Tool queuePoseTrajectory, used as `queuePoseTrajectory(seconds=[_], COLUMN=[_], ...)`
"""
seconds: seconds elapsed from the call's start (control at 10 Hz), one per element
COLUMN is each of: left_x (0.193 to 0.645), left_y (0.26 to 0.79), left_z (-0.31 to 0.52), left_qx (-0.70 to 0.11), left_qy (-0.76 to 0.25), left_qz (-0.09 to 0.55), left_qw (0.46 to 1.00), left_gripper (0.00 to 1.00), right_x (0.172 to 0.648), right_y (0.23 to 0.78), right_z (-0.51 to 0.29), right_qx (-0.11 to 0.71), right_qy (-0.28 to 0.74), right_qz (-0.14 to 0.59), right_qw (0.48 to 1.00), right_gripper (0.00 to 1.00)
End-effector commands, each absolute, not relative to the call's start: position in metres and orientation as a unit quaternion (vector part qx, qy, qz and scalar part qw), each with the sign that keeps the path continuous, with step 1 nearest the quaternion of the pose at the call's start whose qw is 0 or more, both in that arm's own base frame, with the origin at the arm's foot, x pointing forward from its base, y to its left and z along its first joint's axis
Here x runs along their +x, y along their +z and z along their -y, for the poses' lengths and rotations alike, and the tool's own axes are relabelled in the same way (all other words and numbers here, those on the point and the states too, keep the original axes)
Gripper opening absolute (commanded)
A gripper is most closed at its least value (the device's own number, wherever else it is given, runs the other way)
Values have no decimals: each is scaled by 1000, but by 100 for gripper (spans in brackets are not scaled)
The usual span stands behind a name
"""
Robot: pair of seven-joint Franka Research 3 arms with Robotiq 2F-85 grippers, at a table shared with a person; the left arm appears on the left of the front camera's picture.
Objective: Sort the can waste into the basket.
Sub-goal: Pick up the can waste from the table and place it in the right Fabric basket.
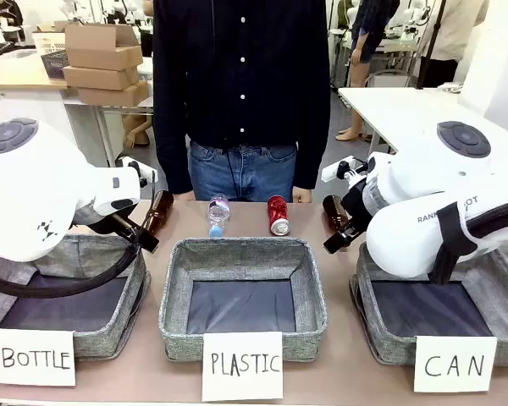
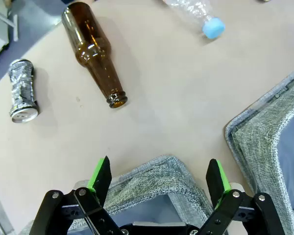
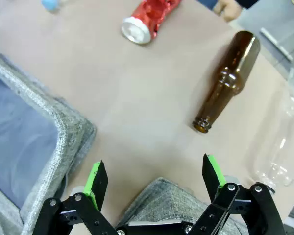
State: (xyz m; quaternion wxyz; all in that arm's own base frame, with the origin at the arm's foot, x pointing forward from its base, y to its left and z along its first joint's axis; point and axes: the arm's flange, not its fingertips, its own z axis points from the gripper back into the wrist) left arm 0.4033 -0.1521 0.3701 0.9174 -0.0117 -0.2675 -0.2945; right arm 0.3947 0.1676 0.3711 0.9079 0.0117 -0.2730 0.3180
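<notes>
Notes right claw (image 3: 154, 176) and left claw (image 2: 159, 174) both wide and empty, red can (image 1: 278, 215) lying on the surface (image 3: 137, 88) beyond the basket (image 1: 381, 342), past a brown bottle (image 3: 228, 81); recommends right claw straddling the can's dented body crosswise, clear of that bottle.

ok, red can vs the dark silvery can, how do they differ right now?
Colour: the red can is bright red; the silvery can is dark grey-silver.
Place: the red can lies just beyond the PLASTIC basket, near a clear plastic bottle; the silvery can lies beside a brown glass bottle, close to the edge of the table.
Shared: both are crumpled, lie on their sides with silver tops showing, and neither is in a basket.
</notes>
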Motion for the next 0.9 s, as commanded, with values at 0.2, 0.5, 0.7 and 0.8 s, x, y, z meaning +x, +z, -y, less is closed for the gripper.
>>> queuePoseTrajectory(seconds=[0.2, 0.5, 0.7, 0.8], left_x=[403, 403, 403, 403], left_y=[370, 370, 370, 370], left_z=[152, 152, 152, 152], left_qx=[-12, -12, -12, -12], left_qy=[-295, -295, -295, -295], left_qz=[268, 268, 268, 268], left_qw=[917, 917, 917, 917], left_gripper=[100, 100, 100, 100], right_x=[395, 395, 395, 395], right_y=[371, 371, 371, 371], right_z=[-168, -168, -168, -168], right_qx=[12, 12, 12, 12], right_qy=[318, 318, 318, 318], right_qz=[273, 273, 273, 273], right_qw=[908, 908, 908, 908], right_gripper=[100, 100, 100, 100])
